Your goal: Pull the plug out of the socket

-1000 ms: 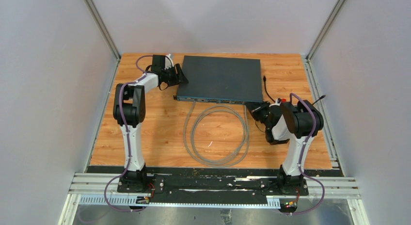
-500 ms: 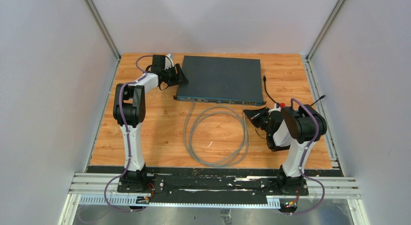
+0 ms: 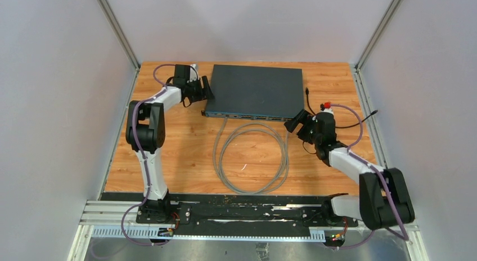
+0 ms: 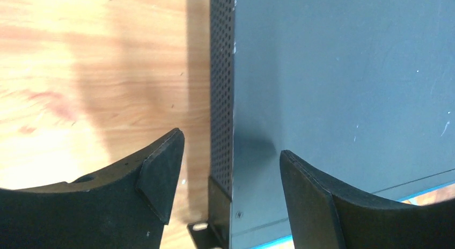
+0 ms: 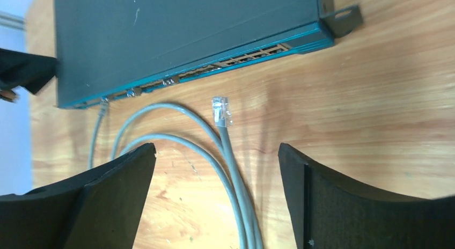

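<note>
The dark teal switch [image 3: 256, 89] lies at the back of the wooden table, its row of sockets [image 5: 252, 57] facing me. A clear plug [image 5: 221, 110] lies loose on the wood just in front of that row, on the end of a coiled grey cable [image 3: 217, 151]. The cable's other end [image 5: 102, 102] sits in a socket at the far left. My right gripper [image 5: 216, 149] hovers open above the cable [image 5: 236, 174], a little behind the plug, holding nothing. My left gripper [image 4: 229, 149] is open, its jaws straddling the switch's [image 4: 343, 72] left side edge without touching.
A thin black lead [image 3: 311, 103] runs from beside the switch's right edge toward the right wall. A mounting ear [image 5: 343, 18] sticks out at the switch's front right corner. Grey walls close in both sides, and a metal rail [image 3: 247, 213] runs along the near edge.
My right gripper went from shut to open, and its arm has stretched out low toward the switch. The left gripper opened a little wider and shifted slightly left.
</note>
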Controlling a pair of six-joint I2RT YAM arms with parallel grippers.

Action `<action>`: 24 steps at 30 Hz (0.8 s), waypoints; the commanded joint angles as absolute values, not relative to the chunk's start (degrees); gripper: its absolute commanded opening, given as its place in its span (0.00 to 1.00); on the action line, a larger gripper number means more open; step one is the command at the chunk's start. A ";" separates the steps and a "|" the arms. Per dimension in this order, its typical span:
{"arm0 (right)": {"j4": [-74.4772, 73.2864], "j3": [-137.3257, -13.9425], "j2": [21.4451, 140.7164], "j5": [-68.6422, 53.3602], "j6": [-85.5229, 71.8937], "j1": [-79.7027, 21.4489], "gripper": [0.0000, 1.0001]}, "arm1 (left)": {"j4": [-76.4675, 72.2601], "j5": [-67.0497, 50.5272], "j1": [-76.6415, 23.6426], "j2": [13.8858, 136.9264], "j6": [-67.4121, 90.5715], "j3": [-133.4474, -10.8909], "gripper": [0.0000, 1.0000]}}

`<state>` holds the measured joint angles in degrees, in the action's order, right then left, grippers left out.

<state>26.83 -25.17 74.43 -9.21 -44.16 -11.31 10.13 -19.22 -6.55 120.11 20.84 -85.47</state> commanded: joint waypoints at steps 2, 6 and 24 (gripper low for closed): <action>-2.77 -30.45 65.39 -4.12 -28.06 -12.45 0.96 | 14.49 -11.54 -6.42 108.72 17.68 -82.85 0.84; -8.69 -31.48 61.77 -7.46 -22.46 -12.48 1.00 | 17.24 -7.44 -6.39 98.49 19.02 -79.37 1.00; -13.27 -44.89 81.99 -6.87 -9.49 -23.87 0.99 | 20.97 -1.48 -6.68 58.41 32.71 -40.15 1.00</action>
<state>-12.97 -40.84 75.96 -7.77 -11.09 -21.54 20.93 -0.89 -6.50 63.02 30.89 -43.53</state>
